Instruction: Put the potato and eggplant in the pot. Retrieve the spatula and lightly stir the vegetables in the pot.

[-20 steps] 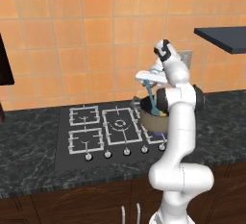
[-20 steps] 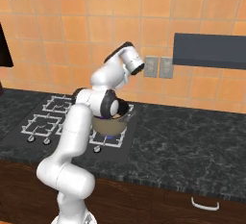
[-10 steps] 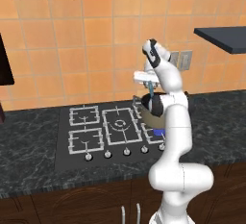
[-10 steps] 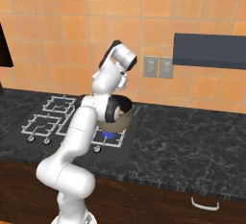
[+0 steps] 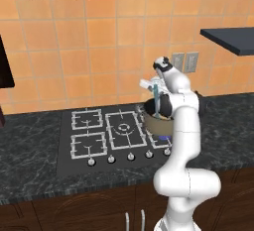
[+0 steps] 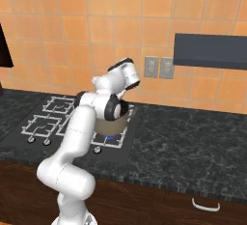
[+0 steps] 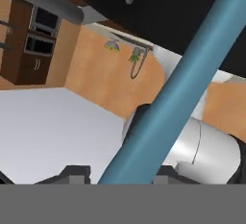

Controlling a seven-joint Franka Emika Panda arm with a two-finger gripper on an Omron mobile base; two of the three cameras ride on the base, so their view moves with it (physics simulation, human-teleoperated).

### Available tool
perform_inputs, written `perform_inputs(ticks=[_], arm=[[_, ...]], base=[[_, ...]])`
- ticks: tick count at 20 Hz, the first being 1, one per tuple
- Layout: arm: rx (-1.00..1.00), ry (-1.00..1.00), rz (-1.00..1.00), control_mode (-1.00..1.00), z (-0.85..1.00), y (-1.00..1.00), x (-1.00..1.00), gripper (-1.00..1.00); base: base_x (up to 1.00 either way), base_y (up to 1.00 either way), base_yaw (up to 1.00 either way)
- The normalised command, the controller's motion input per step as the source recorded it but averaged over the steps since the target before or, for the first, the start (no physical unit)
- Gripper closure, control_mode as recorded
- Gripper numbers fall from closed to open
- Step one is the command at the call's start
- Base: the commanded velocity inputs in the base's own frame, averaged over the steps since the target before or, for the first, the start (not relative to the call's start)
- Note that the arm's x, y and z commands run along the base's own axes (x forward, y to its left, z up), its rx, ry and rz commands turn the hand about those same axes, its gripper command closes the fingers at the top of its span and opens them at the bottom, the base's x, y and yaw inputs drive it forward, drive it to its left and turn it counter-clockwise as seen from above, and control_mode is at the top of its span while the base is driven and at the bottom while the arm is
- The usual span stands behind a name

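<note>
The tan-olive pot [image 5: 158, 124] stands on the hob's right front burner, partly behind my arm; in the right base view the pot [image 6: 114, 126] peeks out beside the elbow. Just above its rim, my gripper [image 5: 151, 84] is shut on the light-blue spatula [image 5: 156, 101], which hangs nearly upright with its lower end inside the pot. In the hand view the spatula's handle [image 7: 168, 98] runs diagonally up from between the fingertips of the gripper [image 7: 122, 172]. The potato and eggplant are hidden. The spatula's head is hidden too.
The black hob [image 5: 106, 131] with white grates lies on a dark speckled counter [image 6: 193, 142]. Behind it are an orange tiled wall with sockets [image 5: 184, 61], a dark shelf [image 5: 233, 39] at right and a hood overhead. A blue glow [image 6: 109, 135] shows under the pot.
The hand has come down and a little to the left over the pot. The spatula still points down into the pot.
</note>
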Motion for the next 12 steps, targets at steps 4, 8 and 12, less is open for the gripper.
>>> perform_inputs(ticks=[4,8,12], arm=[[0.26,0.11,0.04,-1.0,0.11,0.0,-0.18,1.0],[0.04,-0.14,0.06,-1.0,0.12,-0.1,0.0,1.0],[-0.01,-0.25,0.1,-1.0,0.0,-0.12,0.0,1.0]], base=[[0.0,0.0,0.0],[0.0,0.0,0.0],[0.0,0.0,0.0]])
